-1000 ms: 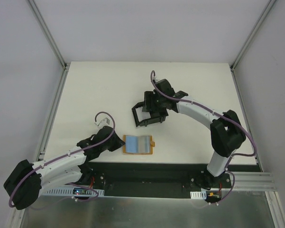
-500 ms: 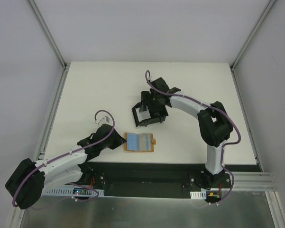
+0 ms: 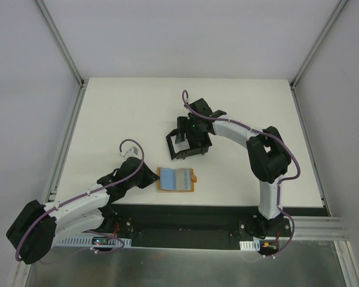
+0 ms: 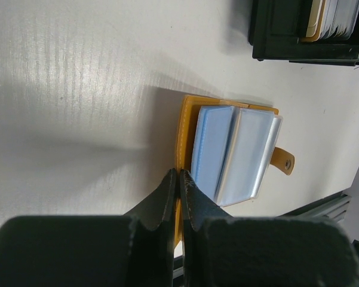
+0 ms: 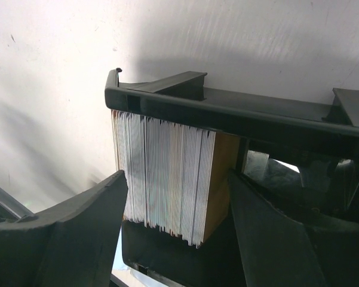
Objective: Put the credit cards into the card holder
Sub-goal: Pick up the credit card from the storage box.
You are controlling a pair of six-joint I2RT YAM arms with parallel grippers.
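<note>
The black card holder (image 3: 174, 152) stands mid-table. A thick stack of credit cards (image 5: 161, 173), white edges with a tan-orange card on its right face, stands inside the holder behind the rim (image 5: 227, 110). My right gripper (image 3: 191, 131) reaches down into the holder. Its jaws (image 5: 178, 179) stand wide, one finger against each side of the stack. My left gripper (image 3: 152, 178) is shut (image 4: 178, 174) on the orange edge of the open wallet (image 4: 233, 152). That wallet (image 3: 176, 180) lies flat near the front edge. The left wrist view shows the holder (image 4: 287, 36) at top right.
The wallet's blue and clear sleeves (image 4: 251, 149) lie spread open, its snap tab (image 4: 285, 161) pointing right. A dark rail (image 3: 215, 210) runs along the table's near edge. Metal frame posts (image 3: 77, 81) stand at the far corners.
My right arm's elbow has swung in toward the table's middle while its gripper stayed over the card holder. The left arm and the wallet have not moved.
</note>
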